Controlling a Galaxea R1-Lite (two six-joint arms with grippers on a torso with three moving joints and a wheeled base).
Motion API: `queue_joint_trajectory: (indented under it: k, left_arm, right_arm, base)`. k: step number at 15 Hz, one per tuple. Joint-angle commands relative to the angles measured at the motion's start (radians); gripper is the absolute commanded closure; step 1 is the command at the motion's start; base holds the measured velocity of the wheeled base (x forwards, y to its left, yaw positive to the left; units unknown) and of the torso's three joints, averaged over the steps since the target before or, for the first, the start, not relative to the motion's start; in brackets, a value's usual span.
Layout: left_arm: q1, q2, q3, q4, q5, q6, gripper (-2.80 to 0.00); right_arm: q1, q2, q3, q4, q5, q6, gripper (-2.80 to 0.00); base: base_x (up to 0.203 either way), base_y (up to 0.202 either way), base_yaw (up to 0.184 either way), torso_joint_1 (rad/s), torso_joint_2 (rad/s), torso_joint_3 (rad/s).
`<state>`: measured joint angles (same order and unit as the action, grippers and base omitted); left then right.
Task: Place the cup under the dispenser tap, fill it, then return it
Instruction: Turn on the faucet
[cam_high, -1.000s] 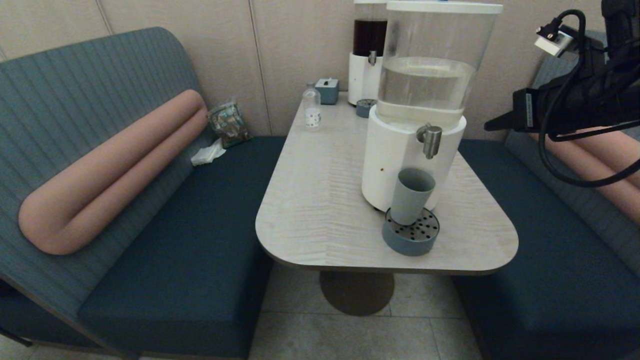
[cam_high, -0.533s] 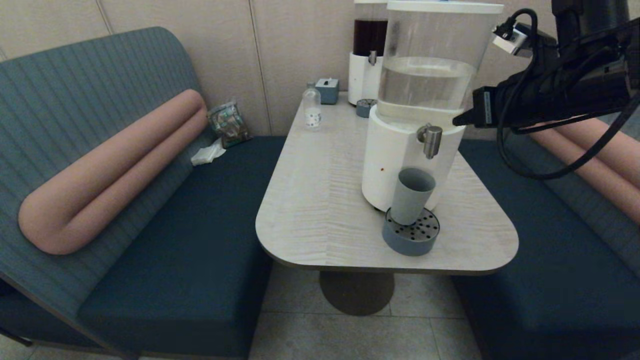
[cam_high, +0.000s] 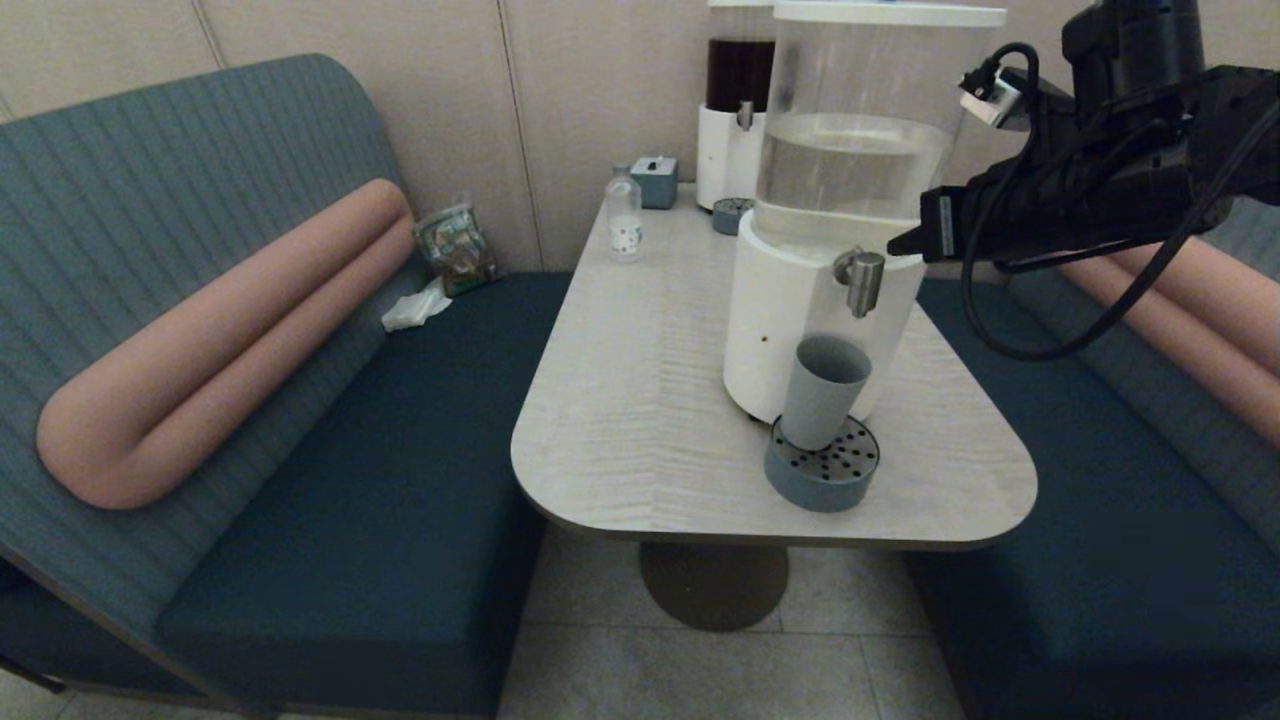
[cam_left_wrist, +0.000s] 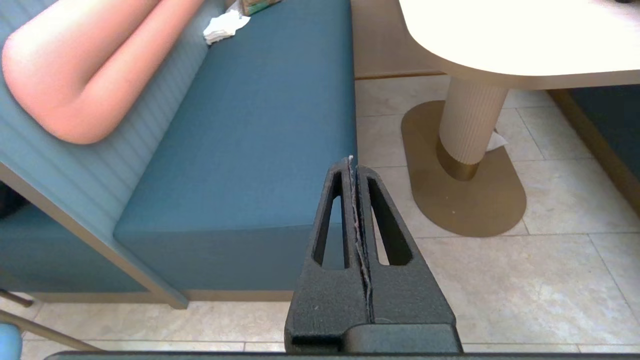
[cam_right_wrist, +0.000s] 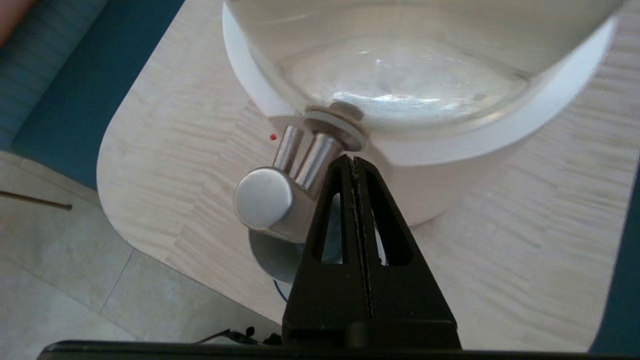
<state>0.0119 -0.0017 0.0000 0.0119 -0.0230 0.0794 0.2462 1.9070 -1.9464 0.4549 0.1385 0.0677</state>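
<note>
The grey-blue cup (cam_high: 822, 392) stands upright on a round perforated drip tray (cam_high: 812, 490), directly below the brushed-silver dispenser tap (cam_high: 860, 280) of the big clear-tank dispenser (cam_high: 850, 170). My right gripper (cam_high: 897, 248) is shut and empty. Its tip hovers at tap height, just right of the spout. In the right wrist view the shut tip (cam_right_wrist: 352, 161) lies beside the tap (cam_right_wrist: 264, 198) at its stem, and the cup (cam_right_wrist: 270, 260) shows partly beneath. My left gripper (cam_left_wrist: 351, 162) is shut and parked low over the floor by the left bench, out of the head view.
On the pale table (cam_high: 640, 400) a small clear bottle (cam_high: 624, 222), a grey box (cam_high: 655, 181) and the dark-liquid dispenser (cam_high: 737, 110) stand at the back. Blue benches flank the table on both sides. The drip tray sits near the table's front edge.
My right arm has swung leftward, bringing its shut gripper from well right of the dispenser to just beside the tap. The cup has not moved.
</note>
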Motion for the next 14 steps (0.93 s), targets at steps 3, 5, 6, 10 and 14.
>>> queue_joint_trajectory:
  k: [3, 5, 6, 10, 14]
  left_arm:
    - [0.000, 0.002, -0.001, 0.000, 0.000, 0.000, 0.00]
    - [0.000, 0.002, 0.000, 0.000, 0.000, 0.000, 0.00]
    - [0.000, 0.002, 0.000, 0.000, 0.000, 0.000, 0.00]
    - [0.000, 0.002, 0.000, 0.000, 0.000, 0.000, 0.00]
    - [0.000, 0.002, 0.000, 0.000, 0.000, 0.000, 0.00]
  right_arm:
    - [0.001, 0.010, 0.000, 0.001, 0.007, -0.014, 0.00]
    - [0.002, 0.009, 0.000, -0.005, 0.009, -0.019, 0.00]
    - [0.001, 0.010, 0.000, -0.012, 0.010, -0.019, 0.00]
    - [0.001, 0.010, -0.002, -0.041, 0.015, -0.020, 0.00]
    - [0.001, 0.012, 0.000, -0.041, 0.032, -0.020, 0.00]
  base:
    - [0.000, 0.000, 0.000, 0.000, 0.00, 0.000]
    - [0.000, 0.000, 0.000, 0.000, 0.00, 0.000]
    - [0.000, 0.000, 0.000, 0.000, 0.00, 0.000]
    - [0.000, 0.000, 0.000, 0.000, 0.00, 0.000]
    - [0.000, 0.000, 0.000, 0.000, 0.00, 0.000]
